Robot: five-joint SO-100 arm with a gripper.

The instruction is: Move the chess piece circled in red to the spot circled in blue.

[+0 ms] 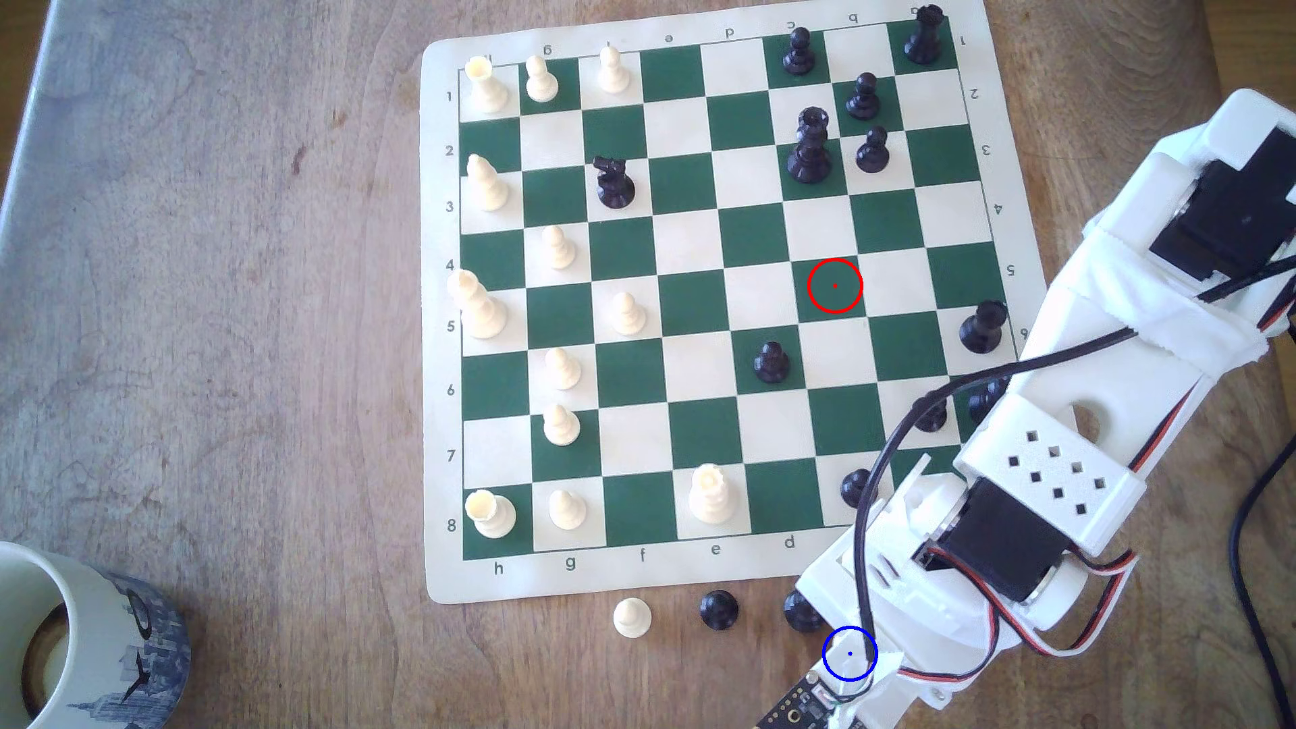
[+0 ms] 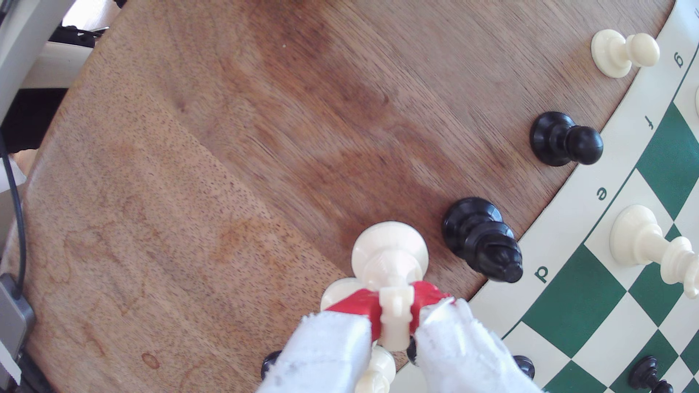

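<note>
In the wrist view my gripper [image 2: 395,310] is shut on the cream-white chess piece [image 2: 389,249], its red fingertips [image 2: 355,304] pinching the narrow stem below the knobbed top. The piece's wide round base points at bare brown wood just off the board's edge; I cannot tell whether it touches the wood. In the exterior view the blue ring [image 1: 849,653] lies on the wood below the board, partly under the arm's white front end [image 1: 912,596], which hides the piece. The red ring [image 1: 834,285] marks an empty green square.
Off the board's near edge stand a cream pawn [image 1: 632,617], a black pawn [image 1: 719,608] and another black piece [image 2: 482,240], the last close beside the held piece. More pieces sit partly hidden behind the fingers. A mug [image 1: 77,638] stands at the exterior view's lower left.
</note>
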